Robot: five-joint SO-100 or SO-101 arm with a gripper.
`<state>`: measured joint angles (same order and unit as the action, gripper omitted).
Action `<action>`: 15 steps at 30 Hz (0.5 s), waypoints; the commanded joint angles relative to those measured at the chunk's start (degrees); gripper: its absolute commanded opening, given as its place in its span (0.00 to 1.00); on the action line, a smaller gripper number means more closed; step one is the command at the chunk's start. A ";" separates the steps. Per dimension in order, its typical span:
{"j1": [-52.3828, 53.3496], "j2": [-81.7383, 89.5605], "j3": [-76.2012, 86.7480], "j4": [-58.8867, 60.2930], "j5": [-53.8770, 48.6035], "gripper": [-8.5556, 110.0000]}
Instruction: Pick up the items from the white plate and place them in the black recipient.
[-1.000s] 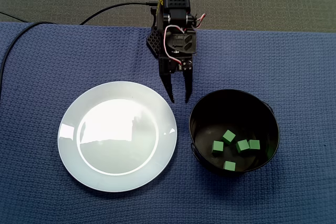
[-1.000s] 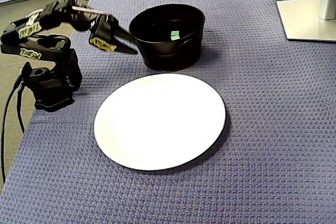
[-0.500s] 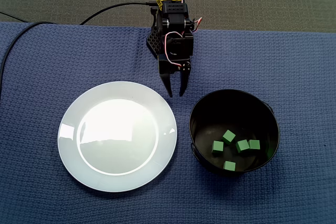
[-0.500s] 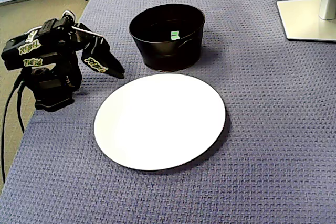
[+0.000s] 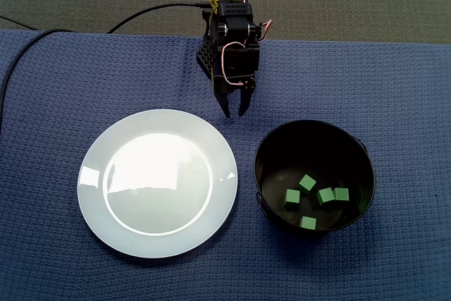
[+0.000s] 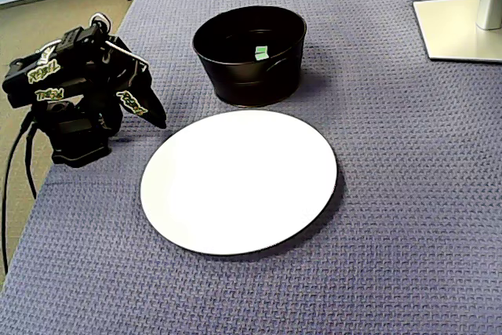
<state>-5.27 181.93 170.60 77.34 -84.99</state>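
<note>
seen from above on a blue woven cloth (image 5: 70, 82): black arm's gripper (image 5: 235, 113), tucked close under its own wrist and pointed down at the cloth, near the far edges of the white plate (image 5: 157, 182) and the black recipient (image 5: 262, 174) but touching neither. parted only narrowly at the tips in that fixed view, with nothing held between. in the other fixed view, same gripper (image 6: 159, 121) shown as a single dark wedge beside the arm's base (image 6: 74, 143), too merged there to make out the gap.

plate bare and glossy, lying just beside the recipient without touching it. five green cubes (image 5: 306, 182) resting on the recipient's floor, four of them clustered near the middle and right, a fifth a little apart toward the near wall. from the side, only one green cube (image 6: 261, 53) visible over the rim.

black cable (image 5: 141, 13) trailing off from the arm to the left in the view from above. white stand foot (image 6: 459, 29) at the cloth's far right corner in the side view.
</note>
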 commanded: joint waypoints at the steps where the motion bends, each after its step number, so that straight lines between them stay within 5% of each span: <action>1: 1.49 0.09 1.05 10.46 -1.32 0.10; 15: 1.93 0.09 1.05 10.46 -1.32 0.11</action>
<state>-3.87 181.93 170.60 77.43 -84.99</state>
